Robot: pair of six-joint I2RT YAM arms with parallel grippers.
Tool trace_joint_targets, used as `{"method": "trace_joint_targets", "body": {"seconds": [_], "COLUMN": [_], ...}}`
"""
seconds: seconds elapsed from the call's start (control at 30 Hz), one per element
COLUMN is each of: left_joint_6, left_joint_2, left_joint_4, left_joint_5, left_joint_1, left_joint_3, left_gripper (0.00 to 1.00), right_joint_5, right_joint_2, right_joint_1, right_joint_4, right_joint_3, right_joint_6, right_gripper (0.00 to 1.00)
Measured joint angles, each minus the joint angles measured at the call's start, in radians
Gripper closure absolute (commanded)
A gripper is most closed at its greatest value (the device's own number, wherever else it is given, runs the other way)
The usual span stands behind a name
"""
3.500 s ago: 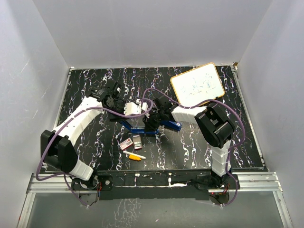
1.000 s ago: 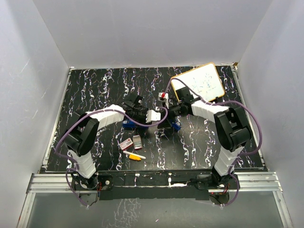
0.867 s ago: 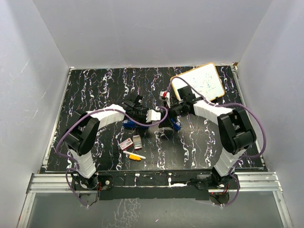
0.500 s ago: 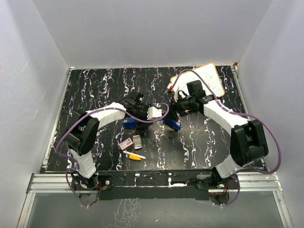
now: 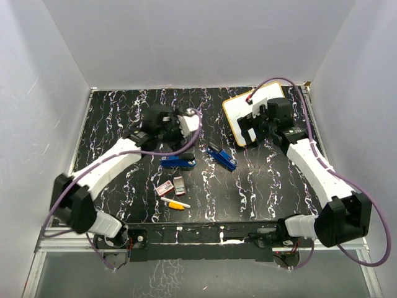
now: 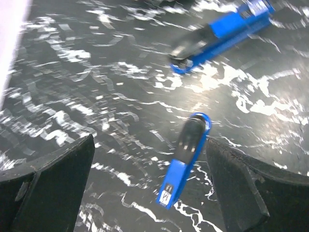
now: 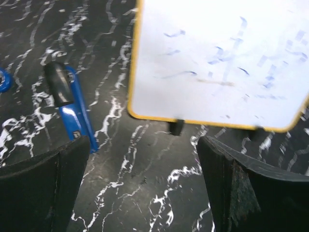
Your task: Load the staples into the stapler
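Note:
Two blue staplers lie on the black marbled table a little apart, a left one and a right one. Nearer the front sit the staples: a small red-and-white box and a greyish strip. My left gripper hovers open behind the left stapler, holding nothing, with that stapler showing between its fingers far below. Over at the whiteboard's near edge, my right gripper is open and holds nothing.
A yellow-framed whiteboard lies at the back right, partly under my right gripper. A yellow-and-white marker lies in front of the staples. White walls close in the table on three sides.
Both grippers have let go of a stapler and opened. The left arm moved back and right, the right swung out to the whiteboard. The two blue staplers stayed on the table.

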Motion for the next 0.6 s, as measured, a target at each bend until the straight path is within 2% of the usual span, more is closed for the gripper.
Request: {"method": "trace_joint_targets", "body": {"seconds": [0.13,0.3,0.6], "left_joint_6": [-0.197,-0.410,-0.564], "left_joint_2": [-0.187,-0.315,-0.504], "left_joint_4": [0.092,0.157,0.145], "left_joint_5": [-0.143,-0.308,-0.411], "left_joint_1": [0.068,0.217,0.325], "left_joint_3": [-0.042,-0.076,-0.086], "left_gripper": [0.03,0.03,0.03], "right_joint_5": [0.105,0.118,0.124], "right_joint_2": [-0.051,-0.120,-0.167], "right_joint_1": [-0.031,-0.092,-0.099], "right_joint_4": [0.005,0.030,0.054], "right_joint_3": [0.000,0.003,0.013], "right_joint_6": [0.062,0.102,0.127], "right_gripper": [0.01,0.01,0.01]}}
